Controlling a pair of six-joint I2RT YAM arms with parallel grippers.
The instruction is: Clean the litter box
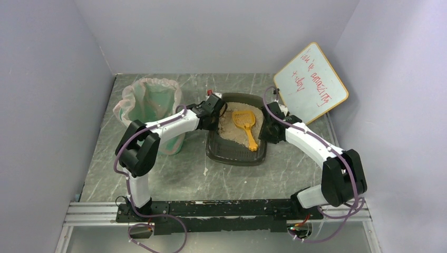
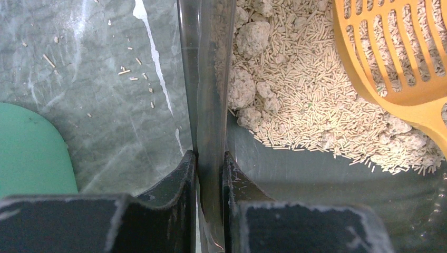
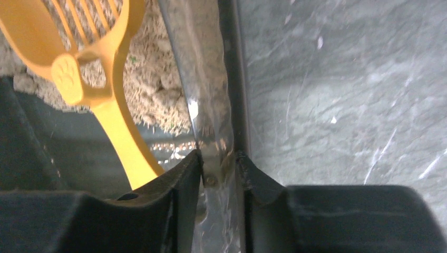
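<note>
Reaching in from the rail at 6 o'clock of the counter [image 1: 179, 179] with 2 arms, both bending inward toward the middle. Releasing the litter box [image 1: 234, 157] from 2 sides. Opening the left claw [image 2: 210, 161] on the box's wall at its 9 o'clock side, 1 finger outside over the counter and 1 inside over bare tray floor. Opening the right claw [image 3: 217, 161] on the wall at the 3 o'clock side in the same way, 1 finger on each side of the rim. Finding the litter box at the centre of the counter, between the 2 claws, its end toward 6 o'clock showing bare dark floor. Seeing beige litter [image 2: 305, 105] heaping in the 12 o'clock half of the box, with pale clumps [image 2: 253, 37] lying near the 9 o'clock wall. Noting an orange slotted scoop [image 1: 245, 125] resting on the litter, head pointing to 12 o'clock, handle running to about 5 o'clock. Spotting loose grains [image 2: 129, 71] lying on the counter just outside the 9 o'clock wall. Farther off, finding a green bin [image 1: 153, 105] with a clear bag liner standing at 9 o'clock of the box, just beside the left arm. Farthest, at 1 o'clock, seeing a whiteboard [image 1: 311, 81] with red writing standing tilted by the right wall.
</note>
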